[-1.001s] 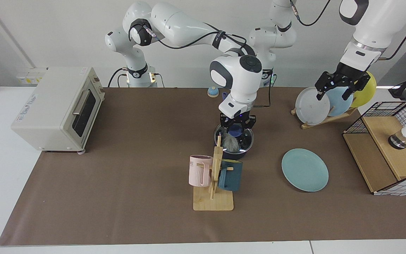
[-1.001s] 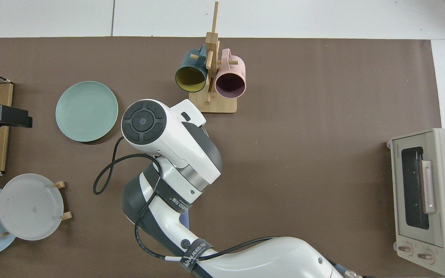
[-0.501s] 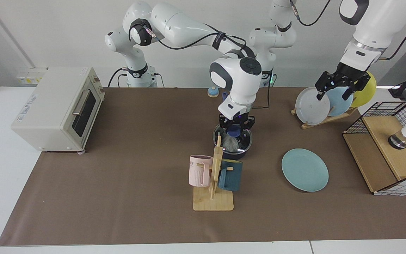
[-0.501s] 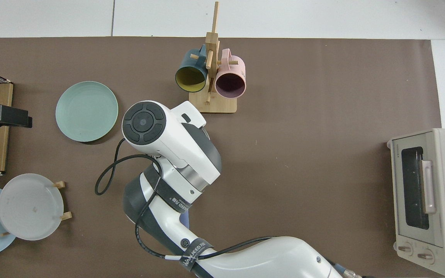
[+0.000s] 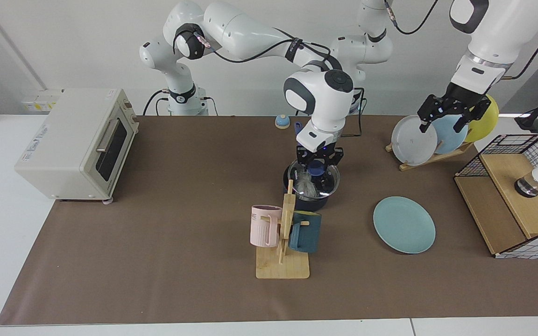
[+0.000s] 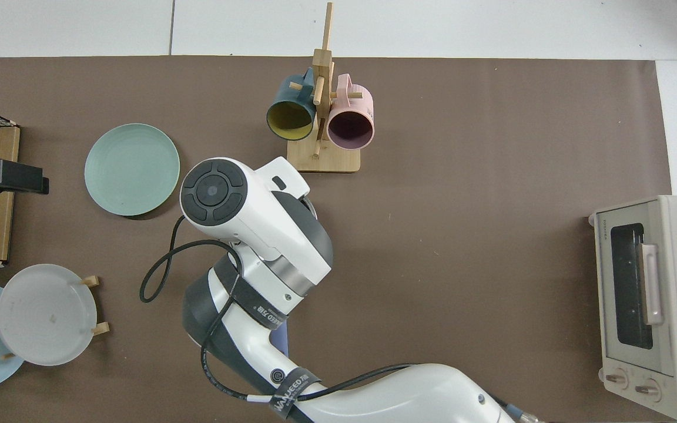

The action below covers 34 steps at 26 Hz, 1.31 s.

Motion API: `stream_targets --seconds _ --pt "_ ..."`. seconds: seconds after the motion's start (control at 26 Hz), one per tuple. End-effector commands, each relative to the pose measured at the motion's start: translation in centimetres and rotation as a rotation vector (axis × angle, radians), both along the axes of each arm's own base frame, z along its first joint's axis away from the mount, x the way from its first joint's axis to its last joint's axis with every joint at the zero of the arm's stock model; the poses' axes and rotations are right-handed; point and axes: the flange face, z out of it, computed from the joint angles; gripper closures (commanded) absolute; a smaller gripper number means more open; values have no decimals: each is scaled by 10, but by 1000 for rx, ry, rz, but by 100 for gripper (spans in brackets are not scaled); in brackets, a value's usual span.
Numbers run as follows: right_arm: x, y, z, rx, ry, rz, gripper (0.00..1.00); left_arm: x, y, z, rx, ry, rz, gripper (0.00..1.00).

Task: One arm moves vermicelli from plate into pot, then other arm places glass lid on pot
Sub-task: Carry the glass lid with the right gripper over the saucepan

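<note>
Lid held over the pot

The right gripper [image 5: 319, 161] pinches the blue knob of the glass lid [image 5: 314, 178] above the pot [image 5: 307, 201], noodles [image 5: 304, 185] inside. The left gripper [image 5: 442, 112] waits, fingers spread, far right by the plate rack [image 5: 430, 156]; the green plate [image 5: 404, 224] lies bare.

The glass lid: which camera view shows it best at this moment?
The facing view. There the glass lid sits at the pot, its blue knob between the fingers of the right gripper, vermicelli showing through the glass. In the top view the right arm hides the lid entirely.
</note>
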Motion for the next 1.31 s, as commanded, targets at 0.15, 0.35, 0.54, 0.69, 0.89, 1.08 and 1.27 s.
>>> stream_targets --seconds 0.15,0.35,0.54,0.69,0.89,1.08,1.27 --pt "-3 -13 8 -20 -5 -35 100 -5 2 2 19 -7 -7 0" --pt "-2 -14 8 -25 -12 -34 100 -5 2 2 19 -7 -7 0" --pt "0 -16 7 -23 -14 -36 100 -5 1 2 19 -7 -9 0" --pt "2 -17 7 -21 -19 -38 100 -5 2 2 19 -7 -7 0" --pt "3 -18 7 -20 -20 -38 100 -5 1 2 18 -7 -9 0" --pt "5 -20 6 -20 -17 -40 100 -5 1 2 19 -7 -9 0" --pt "6 -20 7 -11 -25 -40 82 -5 1 2 19 -7 -9 0"
